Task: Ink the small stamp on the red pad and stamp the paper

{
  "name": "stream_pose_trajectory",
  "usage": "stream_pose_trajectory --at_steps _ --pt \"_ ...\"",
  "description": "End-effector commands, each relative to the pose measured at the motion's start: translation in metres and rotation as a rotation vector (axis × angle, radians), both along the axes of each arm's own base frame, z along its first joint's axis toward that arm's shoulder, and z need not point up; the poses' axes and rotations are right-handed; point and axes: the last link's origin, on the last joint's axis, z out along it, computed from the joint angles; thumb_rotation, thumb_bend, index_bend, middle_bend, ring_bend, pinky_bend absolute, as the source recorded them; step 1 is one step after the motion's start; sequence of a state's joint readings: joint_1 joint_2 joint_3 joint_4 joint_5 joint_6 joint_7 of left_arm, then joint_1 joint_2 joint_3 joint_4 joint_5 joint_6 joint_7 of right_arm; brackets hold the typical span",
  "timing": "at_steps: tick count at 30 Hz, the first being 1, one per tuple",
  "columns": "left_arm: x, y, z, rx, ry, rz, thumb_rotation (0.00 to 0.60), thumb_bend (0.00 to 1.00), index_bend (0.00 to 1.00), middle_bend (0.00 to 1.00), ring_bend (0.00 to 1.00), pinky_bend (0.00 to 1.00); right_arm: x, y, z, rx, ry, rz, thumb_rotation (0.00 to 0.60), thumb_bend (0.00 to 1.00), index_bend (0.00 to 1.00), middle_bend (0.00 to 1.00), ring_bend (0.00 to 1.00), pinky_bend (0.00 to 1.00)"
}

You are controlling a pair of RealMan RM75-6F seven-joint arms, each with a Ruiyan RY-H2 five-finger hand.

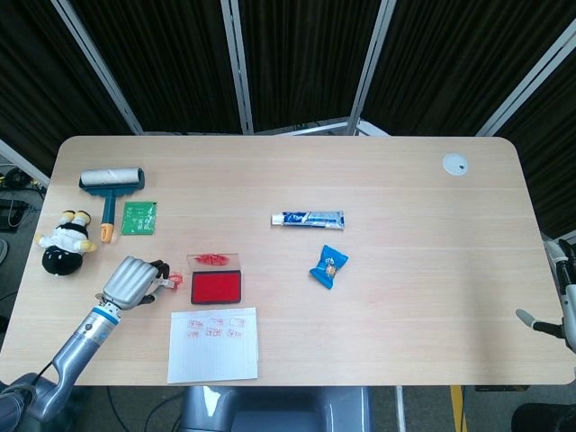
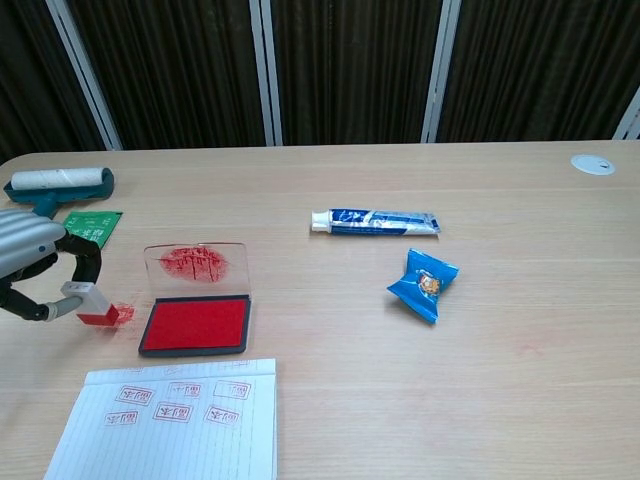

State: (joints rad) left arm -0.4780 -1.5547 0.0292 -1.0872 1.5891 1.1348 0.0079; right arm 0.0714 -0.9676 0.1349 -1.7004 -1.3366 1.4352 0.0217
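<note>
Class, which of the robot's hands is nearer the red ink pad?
The left hand: it holds the small stamp just left of the ink pad. The right hand is at the far right edge of the view.

The small stamp [image 2: 88, 303], a white block with a red base, is seen tilted just left of the red pad [image 2: 196, 325], over a red smear on the table. The red pad is laid open, its clear lid [image 2: 197, 265] flat behind it and smeared with red ink. The paper [image 2: 172, 418], a lined sheet bearing several red rectangular imprints near its top edge, is placed just in front of the pad.
</note>
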Motion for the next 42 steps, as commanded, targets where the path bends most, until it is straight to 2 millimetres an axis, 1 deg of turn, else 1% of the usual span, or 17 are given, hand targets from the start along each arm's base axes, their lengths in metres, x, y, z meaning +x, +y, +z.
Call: stream_pose_trajectory --at_steps 1,5,8,11,15,24,30,42 --pt "0.015 0.001 0.01 -0.005 -0.045 -0.014 0.6 0.44 0.53 0.52 0.86 0.85 0.0 0.0 0.001 -0.002 -0.003 -0.001 0.6 0.0 0.0 0.0 0.0 0.0" --pt "0.033 0.005 0.014 -0.01 -0.07 -0.036 0.6 0.44 0.53 0.52 0.86 0.85 -0.001 0.0 0.002 -0.003 -0.006 -0.006 0.6 0.0 0.0 0.0 0.0 0.0" --pt "0.053 0.01 0.009 -0.018 -0.078 -0.062 0.6 0.44 0.53 0.52 0.86 0.85 -0.002 -0.001 0.003 -0.006 -0.008 -0.008 0.6 0.0 0.0 0.0 0.0 0.0" --pt "0.069 0.015 -0.001 -0.038 -0.091 -0.07 0.6 0.44 0.53 0.53 0.86 0.85 -0.003 -0.002 0.004 -0.011 -0.01 -0.013 0.6 0.0 0.0 0.0 0.0 0.0" --pt "0.084 0.02 -0.016 -0.059 -0.075 -0.068 0.6 0.45 0.54 0.53 0.86 0.85 -0.006 -0.003 0.006 -0.016 -0.016 -0.024 0.6 0.0 0.0 0.0 0.0 0.0" --pt "0.091 0.021 -0.037 -0.096 -0.034 -0.038 0.6 0.46 0.55 0.53 0.86 0.85 -0.012 -0.004 0.009 -0.021 -0.023 -0.041 0.6 0.0 0.0 0.0 0.0 0.0" --pt "0.089 0.021 -0.043 -0.102 -0.012 -0.027 0.6 0.46 0.56 0.54 0.86 0.85 -0.013 -0.004 0.009 -0.021 -0.024 -0.043 0.6 0.0 0.0 0.0 0.0 0.0" --pt "0.083 0.021 -0.053 -0.114 0.003 -0.008 0.6 0.47 0.56 0.54 0.86 0.85 -0.013 -0.005 0.008 -0.016 -0.02 -0.045 0.6 0.0 0.0 0.0 0.0 0.0"
